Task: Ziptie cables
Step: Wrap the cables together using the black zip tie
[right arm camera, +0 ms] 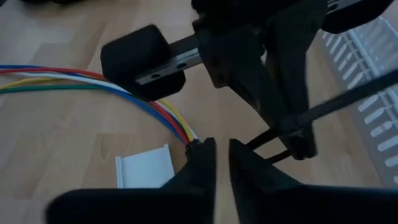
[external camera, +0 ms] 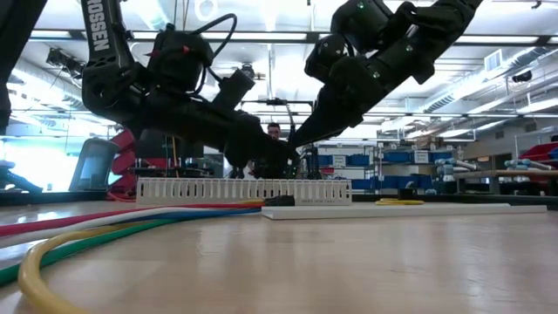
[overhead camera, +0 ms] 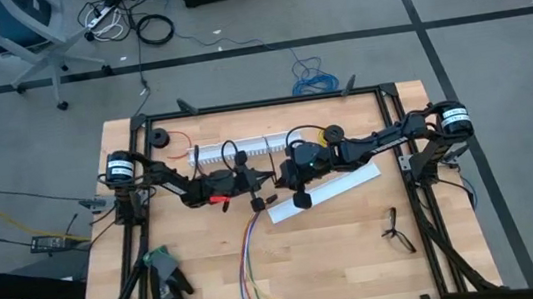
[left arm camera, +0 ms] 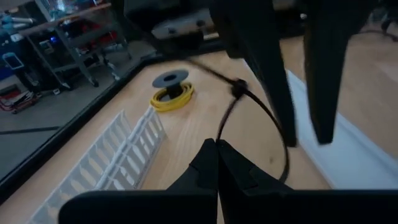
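Note:
The cables (overhead camera: 249, 262) lie on the table as a loose coloured bundle, their far ends (right arm camera: 186, 134) just beside one fingertip of my right gripper (right arm camera: 222, 158). That gripper hovers above them with a narrow gap between its fingers and nothing in the gap. The ziptie (left arm camera: 255, 102) is bent into a loop with its head (left arm camera: 237, 89) up. My left gripper (left arm camera: 217, 152), reaching in from the table's left, is shut on it. The two grippers meet tip to tip over the table's middle (overhead camera: 268, 179). My left gripper pinches one strand of the ziptie's loop (left arm camera: 219, 134) between its two fingertips. The fingers come almost level from the table's left. The loop stands beyond the fingertips, clear of the table, and the long tail (right arm camera: 348, 99) runs off away from them.
A white slotted channel (overhead camera: 237, 151) and a yellow wire spool (left arm camera: 171, 93) lie toward the far edge. A flat white channel (overhead camera: 336, 186) lies under the right arm. A black glove (overhead camera: 169, 286) is near left, a small black forked object (overhead camera: 393, 228) near right. A person (external camera: 275, 133) shows beyond the table.

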Available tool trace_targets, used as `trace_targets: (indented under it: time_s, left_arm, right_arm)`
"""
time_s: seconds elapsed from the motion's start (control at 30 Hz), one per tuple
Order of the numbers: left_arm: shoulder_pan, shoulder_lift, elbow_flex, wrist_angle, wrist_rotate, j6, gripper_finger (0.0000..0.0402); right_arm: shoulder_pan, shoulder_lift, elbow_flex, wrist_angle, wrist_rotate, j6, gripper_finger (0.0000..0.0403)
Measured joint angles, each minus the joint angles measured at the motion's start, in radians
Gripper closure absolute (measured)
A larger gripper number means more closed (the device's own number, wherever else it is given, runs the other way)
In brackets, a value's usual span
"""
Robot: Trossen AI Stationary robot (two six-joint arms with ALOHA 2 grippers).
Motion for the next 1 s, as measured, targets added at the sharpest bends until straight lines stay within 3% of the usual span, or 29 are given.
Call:
trace_targets:
  time_s: [0.23,0.47,0.63,1.0]
  left_arm:
    - [-0.001,0.0,0.0,0.055,0.013,-0.005,0.0393]
    - [-0.002,0.0,0.0,0.047,0.04,-0.132,0.0369]
    - [-0.003,0.0,-0.001,0.019,0.095,-0.133,0.0338]
    - [-0.003,-0.009,-0.002,-0.044,0.108,-0.171,0.0279]
  right_arm:
    - [0.0,0.0,0.0,0.0,0.006,-0.017,0.0402]
    - [0.001,0.0,0.0,-0.007,0.019,-0.017,0.0403]
    - [0.002,0.001,0.0,-0.022,0.022,-0.016,0.0403]
    - [-0.001,0.001,0.0,-0.104,0.078,0.0,0.0403]
